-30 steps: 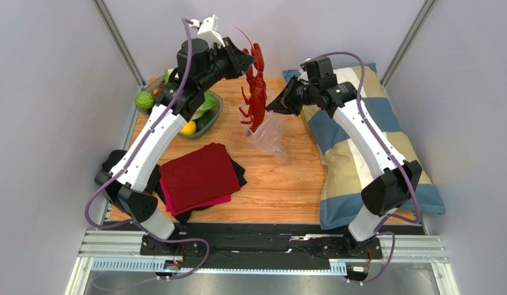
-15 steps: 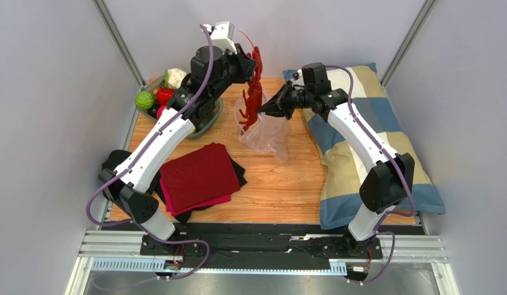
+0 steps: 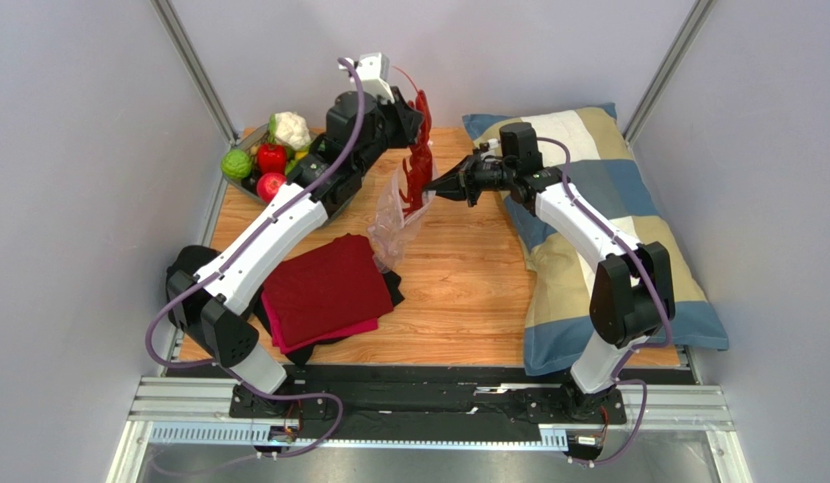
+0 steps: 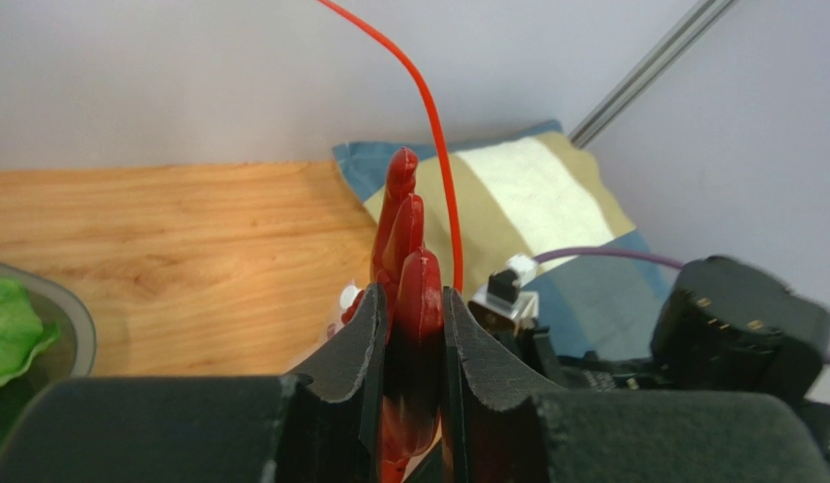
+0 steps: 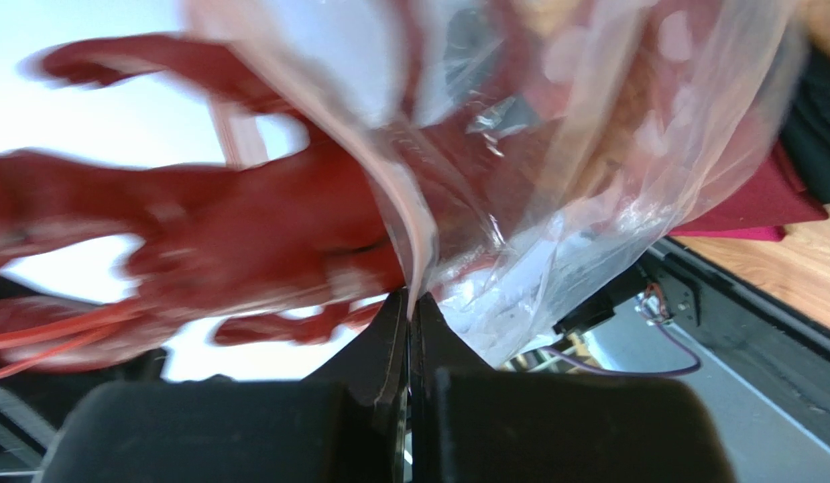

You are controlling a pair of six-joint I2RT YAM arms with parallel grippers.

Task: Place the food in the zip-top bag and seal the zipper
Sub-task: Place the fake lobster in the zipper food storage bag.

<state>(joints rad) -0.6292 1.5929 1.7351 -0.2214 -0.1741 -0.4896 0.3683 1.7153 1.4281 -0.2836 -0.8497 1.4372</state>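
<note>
With the bottom of the zip-top bag [image 3: 393,229] hanging free above the table, the step in hand, as I judge it, is lowering the first piece of food into that bag, which hangs beneath the right gripper [image 3: 439,188]. The lobster [image 3: 420,161] hangs upright below the left gripper [image 3: 413,109], its lower end at the bag's mouth just beside the right gripper. The right wrist view shows part of it behind plastic, though blur hides how deep it sits. The left gripper is clamped narrow on the lobster's upper body. The right gripper is pinched fully closed on one lip of the mouth, right at the zipper [image 5: 391,206], so only that side is held and the other lip appears to sag free. To do this well, the left arm should come straight down, steering the legs toward the free lip and away from the pinched one, so nothing snags the film or drags the zipper out of the grip. The right gripper should hold high and steady until most of the body is below the strip, and the left should let go only once the bag bears the weight.
</note>
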